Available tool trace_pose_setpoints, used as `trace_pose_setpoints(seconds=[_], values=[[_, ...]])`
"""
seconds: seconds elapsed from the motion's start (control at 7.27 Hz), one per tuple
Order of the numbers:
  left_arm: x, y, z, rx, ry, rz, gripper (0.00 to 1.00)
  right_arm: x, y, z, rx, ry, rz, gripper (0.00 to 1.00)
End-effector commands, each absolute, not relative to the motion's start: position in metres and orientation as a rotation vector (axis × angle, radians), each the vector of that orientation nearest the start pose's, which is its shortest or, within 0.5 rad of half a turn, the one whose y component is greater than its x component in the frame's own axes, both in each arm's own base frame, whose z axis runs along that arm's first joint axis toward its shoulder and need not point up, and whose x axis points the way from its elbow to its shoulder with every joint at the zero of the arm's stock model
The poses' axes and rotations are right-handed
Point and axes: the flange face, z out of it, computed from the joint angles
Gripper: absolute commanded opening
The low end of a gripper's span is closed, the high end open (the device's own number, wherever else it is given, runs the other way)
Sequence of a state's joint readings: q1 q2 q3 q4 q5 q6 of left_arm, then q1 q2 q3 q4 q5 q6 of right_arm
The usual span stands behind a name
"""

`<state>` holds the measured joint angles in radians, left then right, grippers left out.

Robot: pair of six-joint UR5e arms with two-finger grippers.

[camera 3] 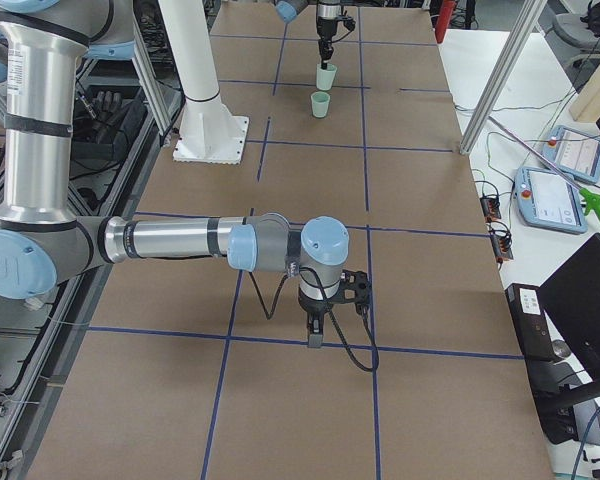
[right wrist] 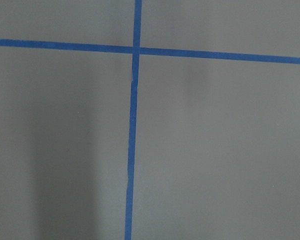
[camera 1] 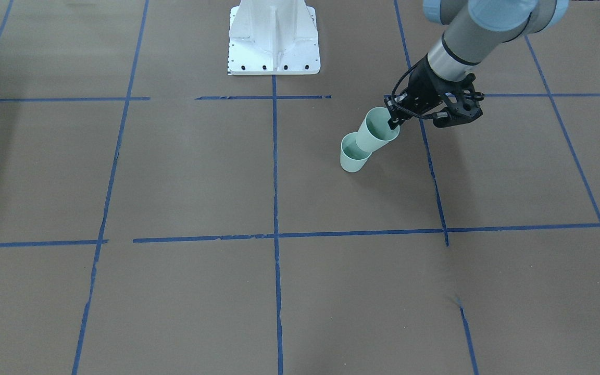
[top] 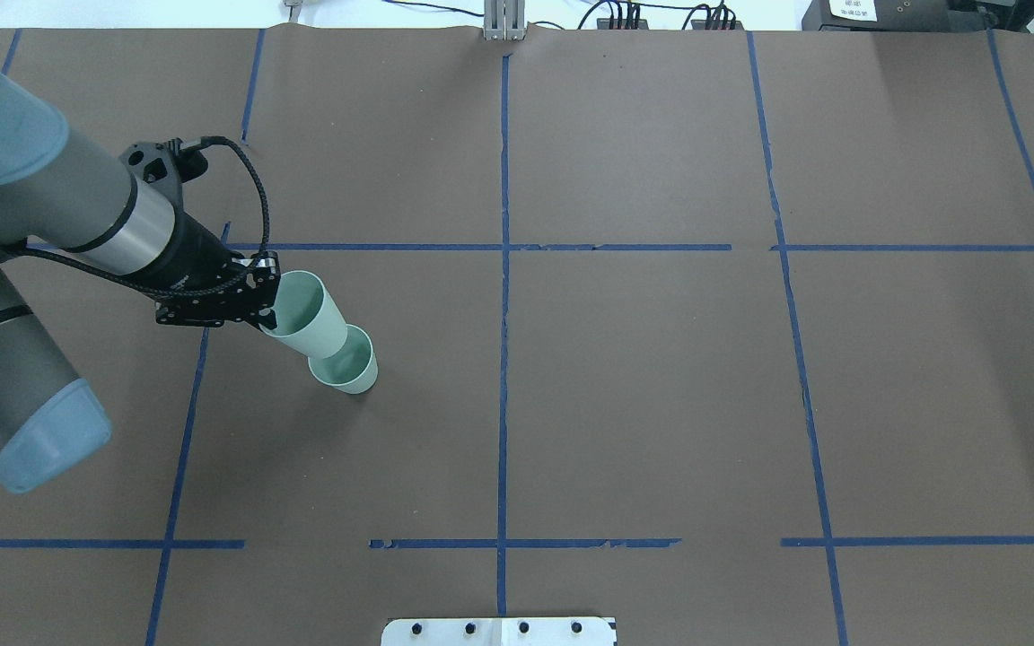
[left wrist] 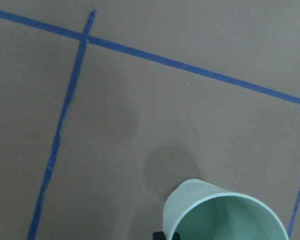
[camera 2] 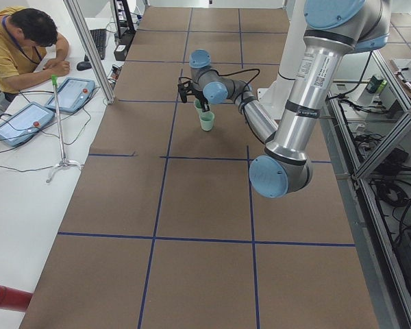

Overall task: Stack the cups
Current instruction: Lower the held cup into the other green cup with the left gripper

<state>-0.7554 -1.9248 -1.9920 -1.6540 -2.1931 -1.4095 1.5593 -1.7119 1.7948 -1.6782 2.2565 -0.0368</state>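
- The held cup (camera 1: 378, 130) is clamped at its rim by the fingers of the left gripper (camera 1: 395, 119), above the surface (camera 1: 201, 172).
- The standing cup (camera 1: 353, 155) is partly overlapped by it; a gap is shown from the right side.
- The right gripper (camera 3: 316, 332) is seen side-on only: finger state cannot be told.

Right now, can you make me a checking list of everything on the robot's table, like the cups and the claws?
surface: brown table with blue tape lines.
job's things: standing cup upright on the table; held cup hangs above it, apart in the right side view.
clutter: nothing seen.
grippers: left gripper shut on the held cup's rim; right gripper points down, open or shut unclear.
cables: black cable loops along the left wrist.
surroundings: white robot base; seated person at a side desk.
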Motion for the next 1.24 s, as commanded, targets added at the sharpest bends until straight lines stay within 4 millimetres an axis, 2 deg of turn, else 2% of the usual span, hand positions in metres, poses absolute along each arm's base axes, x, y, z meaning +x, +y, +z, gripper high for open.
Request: trace_pose_setpoints(seconds=[0.0, 0.28, 0.55, 0.69, 0.96, 1.1], values=[[0.370, -0.432, 0.264, -0.150, 0.927, -0.330, 0.00, 0.066, -0.430, 0.630, -0.015, -0.686, -0.037, 1.00], [0.374, -0.430, 0.266, -0.136, 0.915, -0.330, 0.00, 0.066, -0.430, 0.630, -0.015, -0.686, -0.037, 1.00], [0.381, -0.427, 0.258, -0.134, 0.926, -0.313, 0.00, 0.066, -0.430, 0.630, -0.015, -0.686, -0.037, 1.00], [0.390, -0.420, 0.258, -0.143, 0.923, -0.297, 0.00, 0.066, -0.430, 0.630, -0.015, -0.686, -0.037, 1.00], [0.392, -0.422, 0.263, -0.149, 0.912, -0.300, 0.00, 0.066, -0.430, 0.630, -0.015, -0.686, -0.037, 1.00], [0.393, -0.423, 0.265, -0.149, 0.908, -0.301, 0.15, 0.066, -0.430, 0.630, -0.015, -0.686, -0.037, 1.00]])
